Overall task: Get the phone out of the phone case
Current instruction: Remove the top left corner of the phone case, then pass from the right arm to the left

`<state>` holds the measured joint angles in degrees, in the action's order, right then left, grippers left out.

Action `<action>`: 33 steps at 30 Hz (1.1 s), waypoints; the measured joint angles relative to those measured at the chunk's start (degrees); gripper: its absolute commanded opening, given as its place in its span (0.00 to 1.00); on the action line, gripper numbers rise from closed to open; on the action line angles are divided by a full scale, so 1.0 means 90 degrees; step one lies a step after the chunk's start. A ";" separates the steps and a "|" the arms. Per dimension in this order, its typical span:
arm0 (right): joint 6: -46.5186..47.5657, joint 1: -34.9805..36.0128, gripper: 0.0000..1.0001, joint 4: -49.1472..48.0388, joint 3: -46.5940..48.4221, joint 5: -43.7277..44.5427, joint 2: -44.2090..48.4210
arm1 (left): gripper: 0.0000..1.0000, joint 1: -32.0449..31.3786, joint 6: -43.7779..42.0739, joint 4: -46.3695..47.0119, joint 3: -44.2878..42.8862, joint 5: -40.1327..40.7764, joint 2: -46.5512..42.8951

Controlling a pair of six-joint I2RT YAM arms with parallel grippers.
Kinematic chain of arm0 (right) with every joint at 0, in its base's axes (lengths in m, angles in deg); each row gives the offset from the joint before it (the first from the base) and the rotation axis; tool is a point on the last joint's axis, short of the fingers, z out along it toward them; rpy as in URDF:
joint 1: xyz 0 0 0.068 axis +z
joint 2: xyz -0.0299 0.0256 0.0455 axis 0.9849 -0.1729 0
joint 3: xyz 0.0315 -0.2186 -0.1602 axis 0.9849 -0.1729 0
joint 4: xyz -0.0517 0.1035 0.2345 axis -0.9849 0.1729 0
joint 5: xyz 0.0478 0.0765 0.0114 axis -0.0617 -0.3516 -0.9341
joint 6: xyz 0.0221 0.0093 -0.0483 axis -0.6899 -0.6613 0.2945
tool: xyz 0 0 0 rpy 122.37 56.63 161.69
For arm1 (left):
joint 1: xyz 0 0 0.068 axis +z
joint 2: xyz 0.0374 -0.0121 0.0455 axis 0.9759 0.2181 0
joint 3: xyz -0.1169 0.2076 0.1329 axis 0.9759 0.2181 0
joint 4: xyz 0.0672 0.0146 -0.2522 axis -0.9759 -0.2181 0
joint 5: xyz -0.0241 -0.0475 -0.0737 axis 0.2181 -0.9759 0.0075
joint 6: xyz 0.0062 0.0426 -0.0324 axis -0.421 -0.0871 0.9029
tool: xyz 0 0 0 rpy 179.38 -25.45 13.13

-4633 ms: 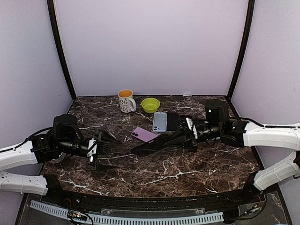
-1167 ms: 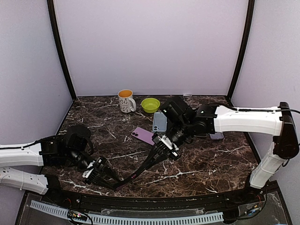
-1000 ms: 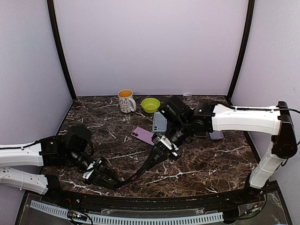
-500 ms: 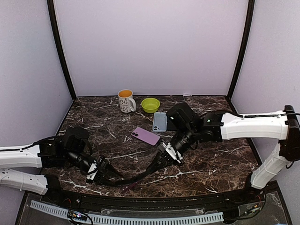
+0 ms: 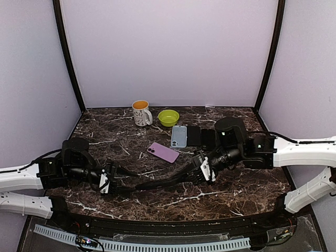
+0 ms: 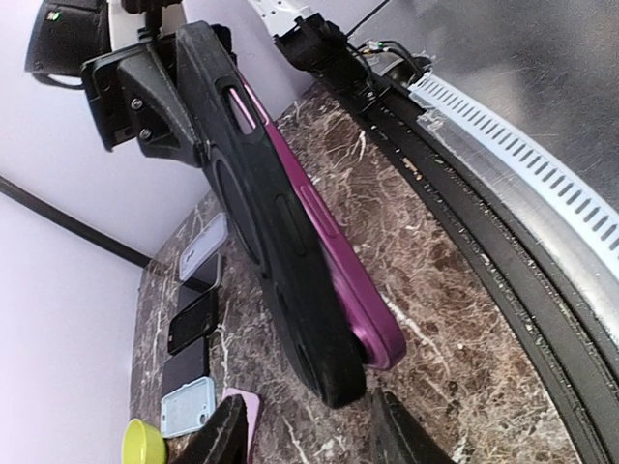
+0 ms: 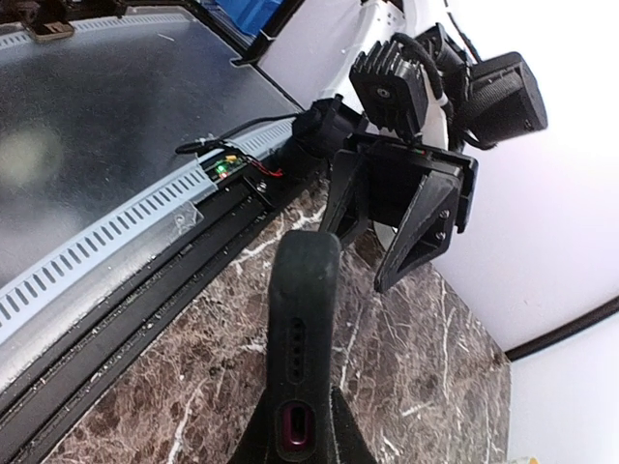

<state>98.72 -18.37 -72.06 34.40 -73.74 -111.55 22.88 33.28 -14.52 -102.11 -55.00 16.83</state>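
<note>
A black phone case (image 6: 261, 222) with a purple phone (image 6: 334, 266) in it hangs low over the table's front part (image 5: 163, 181). The phone's near corner stands out from the case's edge. My right gripper (image 5: 202, 169) is shut on the case's far end; in the right wrist view its fingers (image 7: 253, 440) clamp the case (image 7: 305, 319), with purple showing through the port hole. My left gripper (image 5: 116, 178) is partly open, and its fingertips (image 6: 227, 435) straddle the space just below the case's free end without touching it.
At the back stand a white mug (image 5: 140, 112) and a green bowl (image 5: 168, 117). A purple phone-shaped piece (image 5: 163, 151), a light blue case (image 5: 179, 136) and dark cases (image 5: 193, 135) lie mid-table. A slotted rail (image 5: 157, 244) runs along the front edge.
My left gripper has closed partway by the case's near end. The right arm has moved toward the table's front, laying the case flatter.
</note>
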 measured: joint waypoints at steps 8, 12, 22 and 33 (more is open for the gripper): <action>-0.0170 -0.0211 0.00 -0.0549 -0.0551 0.0925 0.0767 | 0.46 0.0002 0.0005 0.0318 0.0027 0.0702 -0.0199; -0.0301 -0.0236 0.00 -0.1061 -0.0758 0.1226 0.0867 | 0.44 0.0002 0.0032 0.0486 0.0134 0.0750 -0.0386; -0.0670 -0.0233 0.00 -0.2174 -0.0896 0.1098 0.0835 | 0.44 0.0005 0.0403 0.1112 0.0318 0.0661 -0.0746; -0.0935 -0.0143 0.00 -0.2832 -0.0877 0.0916 0.0546 | 0.44 0.0005 0.0775 0.1571 0.0447 0.0583 -0.0840</action>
<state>90.31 -19.66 -97.54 26.51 -65.50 -106.63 22.92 40.25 -0.38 -98.09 -49.75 9.27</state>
